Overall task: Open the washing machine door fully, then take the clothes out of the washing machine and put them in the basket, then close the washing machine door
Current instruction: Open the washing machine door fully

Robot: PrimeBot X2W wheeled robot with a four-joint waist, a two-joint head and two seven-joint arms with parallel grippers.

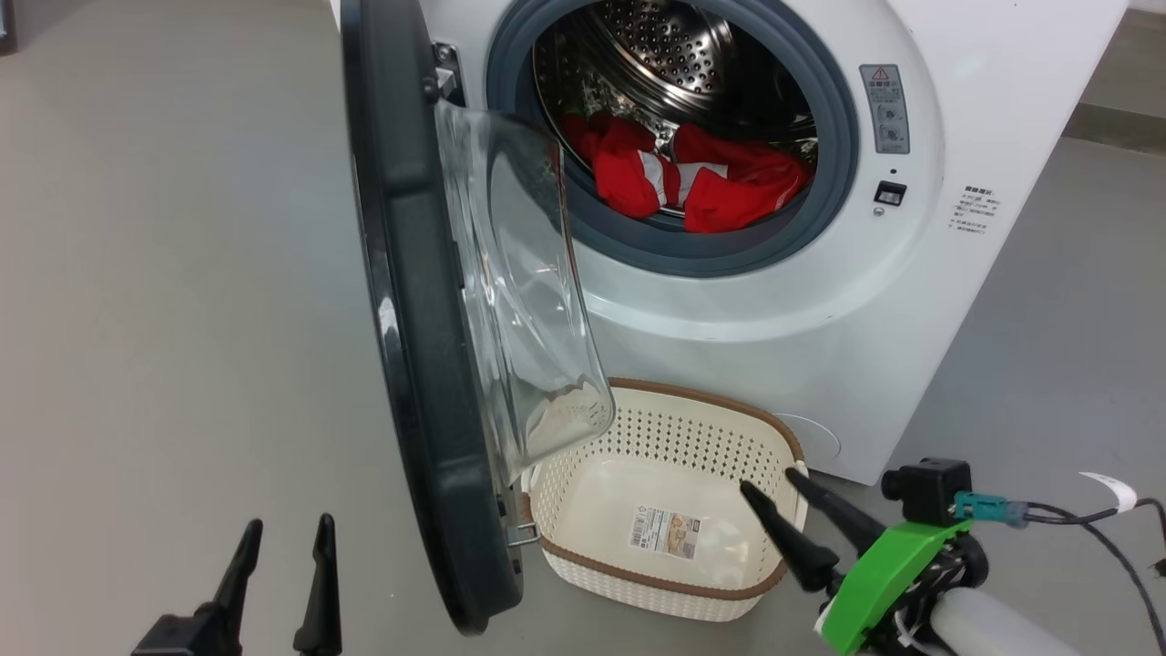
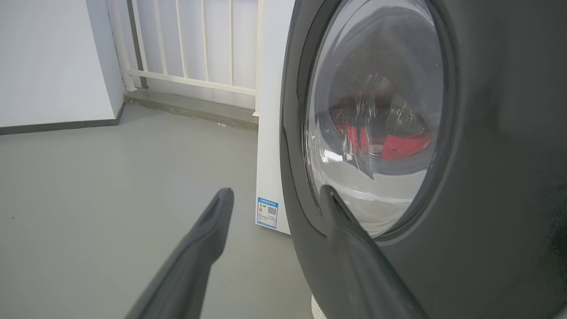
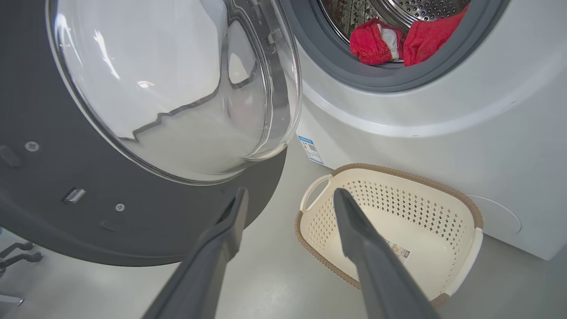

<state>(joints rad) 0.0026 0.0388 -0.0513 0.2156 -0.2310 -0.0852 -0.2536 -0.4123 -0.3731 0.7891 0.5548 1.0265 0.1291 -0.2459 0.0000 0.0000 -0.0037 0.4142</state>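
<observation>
Left end effector (image 1: 288, 522) stands with fingers wide apart, holding nothing, just outside the open door (image 1: 410, 273), clear of its black rim. Right end effector (image 1: 769, 479) is equally spread and also holds nothing, its tips over the right rim of the basket (image 1: 692, 397). That basket sits on the floor (image 1: 164, 273) just before the washer (image 1: 774, 301); red clothes (image 1: 701, 187) lie at the front of the drum (image 1: 674, 46).
</observation>
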